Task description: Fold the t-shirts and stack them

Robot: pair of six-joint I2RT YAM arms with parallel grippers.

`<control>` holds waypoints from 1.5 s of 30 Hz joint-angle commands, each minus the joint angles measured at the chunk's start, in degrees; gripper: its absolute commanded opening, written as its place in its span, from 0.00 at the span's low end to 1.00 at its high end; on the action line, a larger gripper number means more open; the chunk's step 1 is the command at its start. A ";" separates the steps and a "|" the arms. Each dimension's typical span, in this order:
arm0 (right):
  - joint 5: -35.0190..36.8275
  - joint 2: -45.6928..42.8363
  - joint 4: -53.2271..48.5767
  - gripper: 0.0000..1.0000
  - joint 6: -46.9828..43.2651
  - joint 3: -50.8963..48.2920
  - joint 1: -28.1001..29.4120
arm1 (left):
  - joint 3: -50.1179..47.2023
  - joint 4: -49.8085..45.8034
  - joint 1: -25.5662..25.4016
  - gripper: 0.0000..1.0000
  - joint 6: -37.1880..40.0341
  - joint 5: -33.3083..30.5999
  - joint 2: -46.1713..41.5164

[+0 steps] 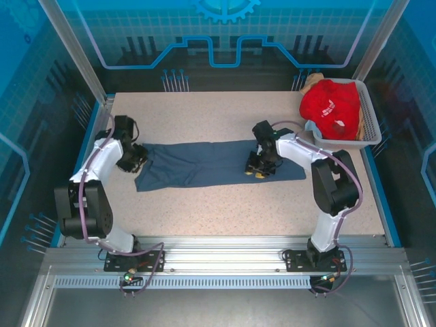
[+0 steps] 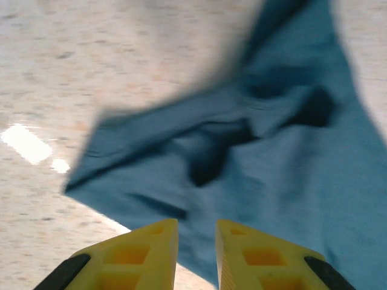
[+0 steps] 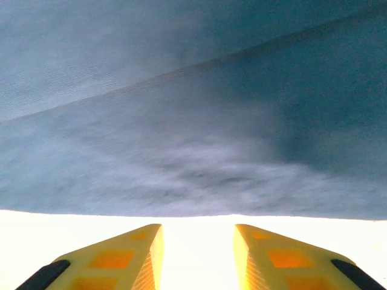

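Observation:
A slate-blue t-shirt (image 1: 211,163) lies folded into a long strip across the middle of the table. My left gripper (image 1: 139,160) hovers at the strip's left end. In the left wrist view its yellow fingers (image 2: 151,241) stand a narrow gap apart over the rumpled cloth (image 2: 272,163), with nothing pinched between them (image 2: 198,225). My right gripper (image 1: 257,170) is low at the strip's near edge, right of centre. It is open (image 3: 198,228), with bare table between the fingers and the cloth's edge (image 3: 193,181) just ahead. A red t-shirt (image 1: 330,109) lies heaped in the basket.
The white mesh basket (image 1: 371,119) stands at the back right corner, with tan cloth (image 1: 313,80) and light blue cloth (image 1: 312,127) showing beside the red shirt. Blue rails edge the table (image 1: 204,218) left and right. Bare tabletop lies in front of and behind the strip.

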 commanded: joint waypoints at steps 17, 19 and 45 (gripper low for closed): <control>-0.84 -3.42 1.30 0.36 0.01 -2.84 1.70 | 30.69 -3.18 -2.03 0.20 1.94 7.35 37.89; -0.94 -3.62 1.32 0.36 0.00 -3.07 1.71 | 31.54 -3.77 -1.86 0.20 3.50 8.49 39.76; -5.90 -3.41 5.06 0.36 -2.89 -0.11 1.80 | 2.73 8.65 -2.21 0.28 1.77 7.14 18.92</control>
